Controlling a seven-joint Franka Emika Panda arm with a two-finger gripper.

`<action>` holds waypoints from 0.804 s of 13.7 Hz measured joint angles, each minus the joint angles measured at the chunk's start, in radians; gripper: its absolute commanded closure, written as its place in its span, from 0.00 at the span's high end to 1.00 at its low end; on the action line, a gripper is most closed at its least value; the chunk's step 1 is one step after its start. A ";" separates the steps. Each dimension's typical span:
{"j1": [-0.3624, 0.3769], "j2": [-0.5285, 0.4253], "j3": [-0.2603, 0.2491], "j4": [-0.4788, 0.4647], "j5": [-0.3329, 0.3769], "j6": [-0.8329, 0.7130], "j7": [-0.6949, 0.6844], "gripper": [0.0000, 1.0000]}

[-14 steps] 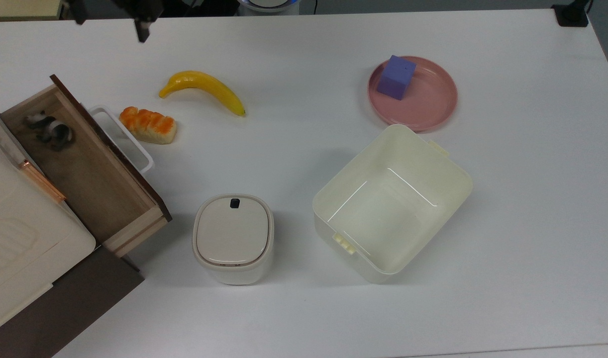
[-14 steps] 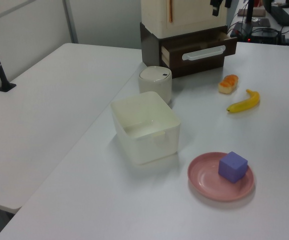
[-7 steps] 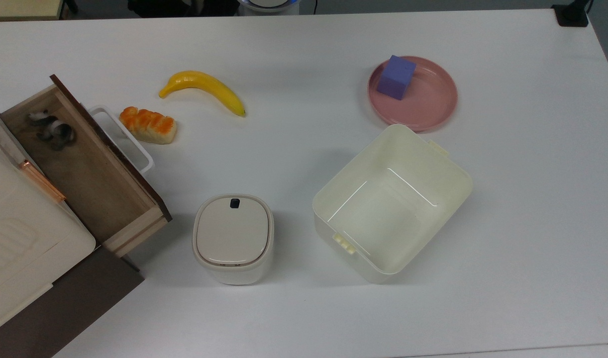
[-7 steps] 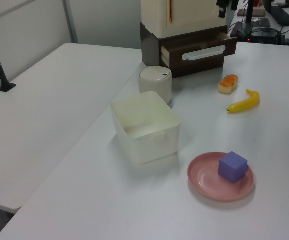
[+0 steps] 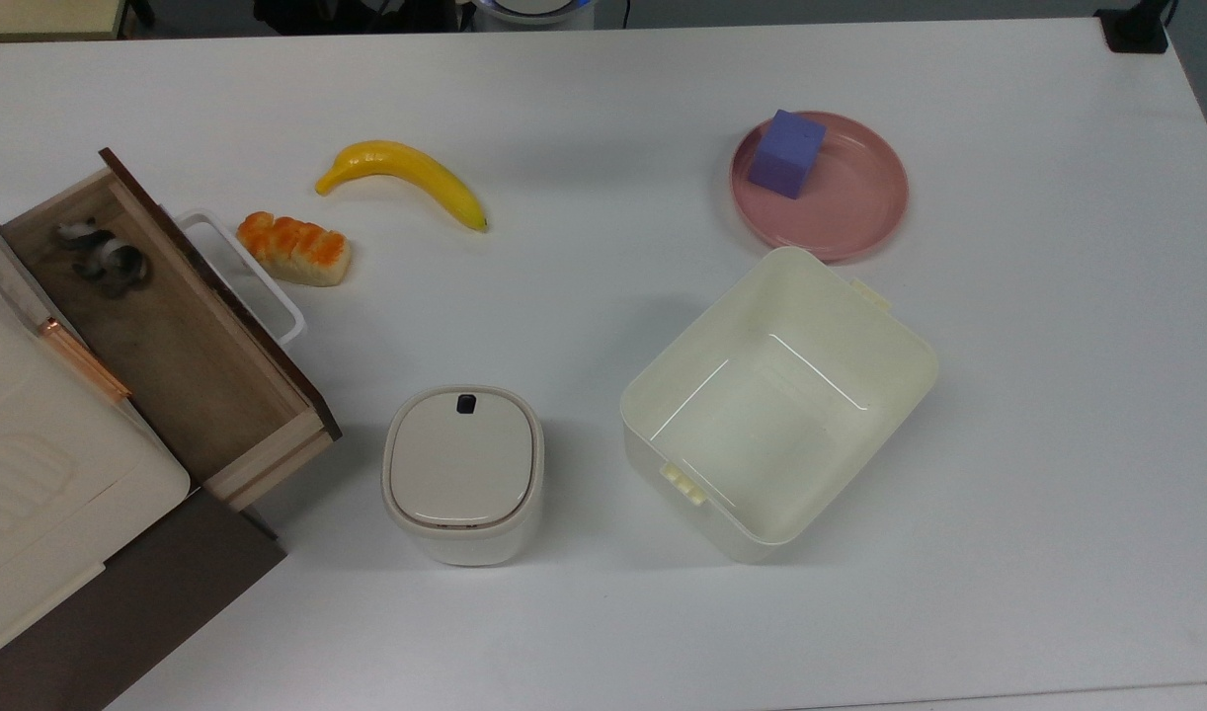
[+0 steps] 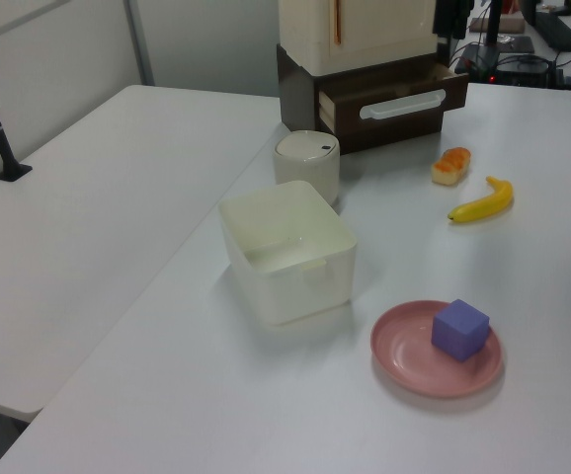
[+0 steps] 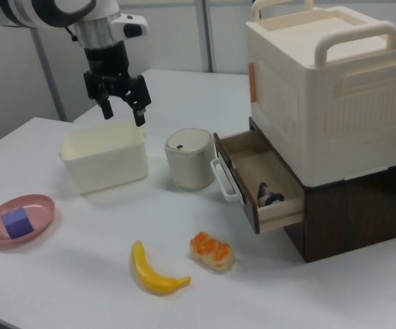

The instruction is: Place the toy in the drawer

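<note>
Panda toy [image 5: 102, 259], a tiny black-and-white figurine on four legs, lies inside the pulled-out light-wood drawer [image 5: 184, 346] with its dark brown front panel and white loop handle, tucked in the corner toward ten o'clock in the top view; in the right view the toy [image 7: 269, 198] sits near the drawer's [image 7: 249, 173] end at five o'clock. By its look it should be light, rigid and smooth, probably hard plastic, so it could slip or tip on those short legs. My judgement: a pinch across the body's flanks would hold best, not the head or legs.

Robot gripper [image 7: 121, 101], black and two-fingered, hangs empty high above the cream plastic bin [image 7: 105, 159] in the right view, its fingers spread apart, well away from the drawer.

Against the top view of a second ago, the dark fingertip that poked in at the edge toward eleven o'clock is gone; the arm has withdrawn. The toy lies where it lay. Yellow banana [image 5: 402, 177], orange-glazed bread loaf [image 5: 293, 248], lidded cream canister [image 5: 462, 472] and the purple cube [image 5: 786, 153] on its pink plate [image 5: 860, 212] have not shifted
</note>
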 measured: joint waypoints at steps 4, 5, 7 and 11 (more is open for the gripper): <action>0.018 -0.003 0.001 0.000 0.000 -0.044 -0.006 1.00; 0.023 -0.003 0.001 0.000 0.000 -0.035 0.031 1.00; 0.034 -0.001 0.001 -0.002 0.000 0.006 0.101 1.00; 0.046 0.001 -0.001 -0.003 0.000 0.054 0.176 1.00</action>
